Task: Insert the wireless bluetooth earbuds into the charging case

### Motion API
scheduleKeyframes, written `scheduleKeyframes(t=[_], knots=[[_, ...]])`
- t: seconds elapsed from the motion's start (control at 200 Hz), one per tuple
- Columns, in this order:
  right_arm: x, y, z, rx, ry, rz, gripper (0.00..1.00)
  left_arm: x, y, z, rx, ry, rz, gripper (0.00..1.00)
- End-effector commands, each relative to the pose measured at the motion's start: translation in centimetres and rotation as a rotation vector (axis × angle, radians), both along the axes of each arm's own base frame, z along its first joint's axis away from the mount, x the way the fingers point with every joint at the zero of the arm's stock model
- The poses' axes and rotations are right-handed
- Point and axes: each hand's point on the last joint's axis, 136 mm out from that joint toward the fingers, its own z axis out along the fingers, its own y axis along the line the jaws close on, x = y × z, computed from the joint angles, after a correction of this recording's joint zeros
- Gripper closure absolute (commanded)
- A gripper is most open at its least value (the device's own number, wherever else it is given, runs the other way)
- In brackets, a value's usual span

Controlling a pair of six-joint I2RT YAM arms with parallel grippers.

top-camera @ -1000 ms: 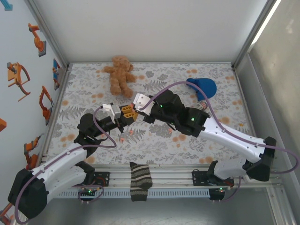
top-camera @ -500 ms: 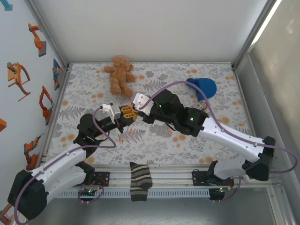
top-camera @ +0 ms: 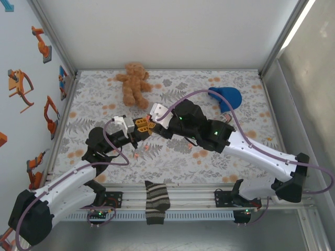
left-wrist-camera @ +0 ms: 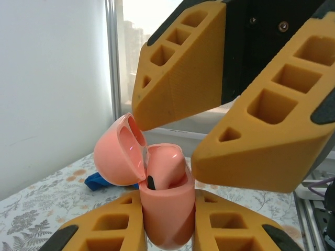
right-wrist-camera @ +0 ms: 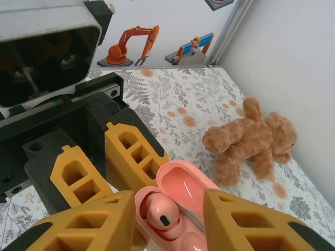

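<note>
From above, the charging case is hidden where the two arms meet over the middle of the flowered bench [top-camera: 104,99]; all you catch is orange fingers crowded together. The left wrist view opens it up. The left end effector [left-wrist-camera: 166,227] is pinched on the lower body of the pink charging case [left-wrist-camera: 167,206], which stands upright with its lid [left-wrist-camera: 118,151] swung back. One earbud [left-wrist-camera: 165,167] sits in the case, and its dark tip shows at the rim. The right wrist view looks down on that same earbud from the other side. There the right end effector [right-wrist-camera: 168,209] stands spread, one finger on each side of the case, gripping nothing. I cannot tell whether the second socket is filled, as the frame cuts it off. The teddy bear [top-camera: 133,83] lies at the far side of the bench, well apart from the blue cap [top-camera: 227,97], and a striped sock [top-camera: 156,201] hangs over the near rail. Compared with a second ago, both arms hold almost the same pose in the top view.
</note>
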Motion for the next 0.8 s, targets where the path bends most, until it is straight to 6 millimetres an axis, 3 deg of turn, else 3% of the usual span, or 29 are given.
scheduleKeyframes(t=[0.0, 0.2, 0.431, 0.636, 0.796], knots=[[-0.2, -1.5, 5.2, 0.127, -0.018, -0.055, 0.58, -0.6, 0.2, 1.7, -0.036, -0.062, -0.006, 1.0], [0.9, -3.9, 6.3, 0.159, -0.017, -0.184, 0.5, -0.4, 0.3, 1.3, -0.025, -0.057, 0.014, 1.0], [3.8, -8.6, 4.3, 0.119, 0.067, -0.434, 0.45, -0.6, 0.7, 0.4, 0.0, -0.047, 0.028, 1.0], [6.3, -13.9, 0.0, 0.111, 0.268, -0.639, 0.42, -0.9, 1.6, 0.2, 0.012, -0.061, 0.068, 1.0], [7.1, -17.9, -6.2, 0.032, 0.493, -0.786, 0.41, -1.5, 2.3, 0.5, 0.014, -0.077, 0.089, 1.0]])
